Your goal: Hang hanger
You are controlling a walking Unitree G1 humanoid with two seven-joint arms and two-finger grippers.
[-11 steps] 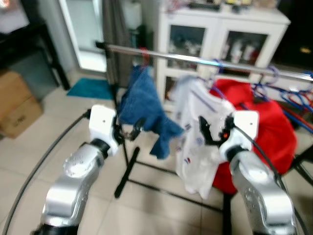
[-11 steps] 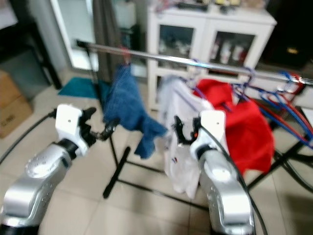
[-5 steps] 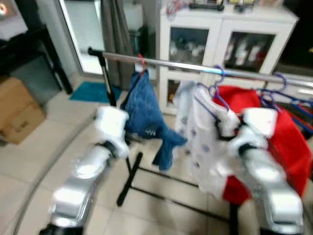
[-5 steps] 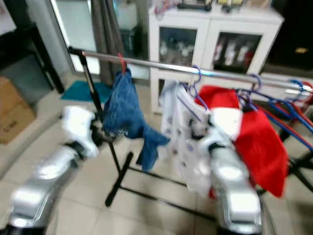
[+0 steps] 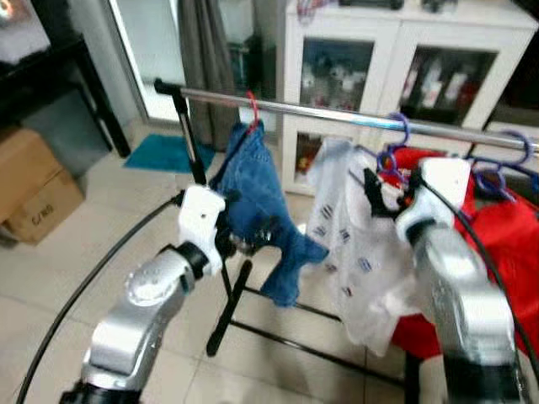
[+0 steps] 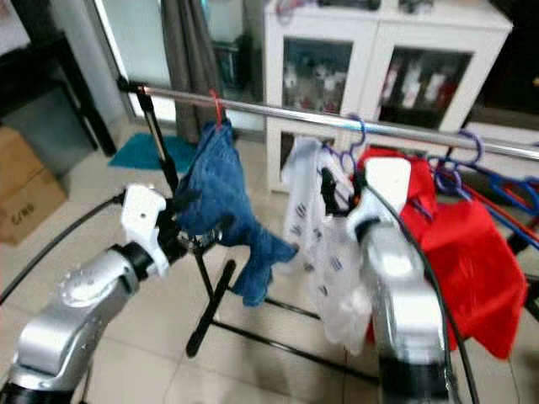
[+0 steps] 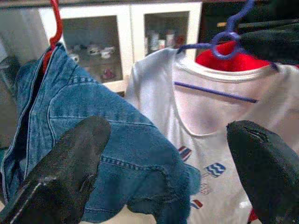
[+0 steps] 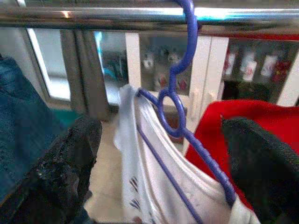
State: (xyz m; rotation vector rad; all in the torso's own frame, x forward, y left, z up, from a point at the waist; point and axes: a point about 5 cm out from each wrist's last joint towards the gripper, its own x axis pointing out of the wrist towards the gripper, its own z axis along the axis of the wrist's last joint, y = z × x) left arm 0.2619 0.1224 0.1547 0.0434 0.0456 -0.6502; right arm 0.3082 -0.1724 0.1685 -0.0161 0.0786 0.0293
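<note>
A blue plastic hanger (image 8: 180, 112) carrying a white patterned shirt (image 5: 354, 244) has its hook over the silver rail (image 8: 93, 16). My right gripper (image 5: 381, 189) is raised just below the rail, open. In the right wrist view its two fingers (image 8: 70, 158) stand wide apart on either side of the hanger, not touching it. My left gripper (image 5: 253, 236) is open, lower down, in front of a blue denim garment (image 5: 253, 181) that hangs from a red hanger (image 7: 55, 23) on the same rail.
A red garment (image 5: 497, 236) and several blue hangers (image 5: 505, 160) hang further right on the rail. The rack's black post and foot (image 5: 227, 311) stand between my arms. A white glass-door cabinet (image 5: 404, 50) is behind; a cardboard box (image 5: 34, 181) sits on the tiled floor at left.
My right arm has moved from in front of the shirt to its hanger. The left gripper has come closer to the denim. The camera has shifted too.
</note>
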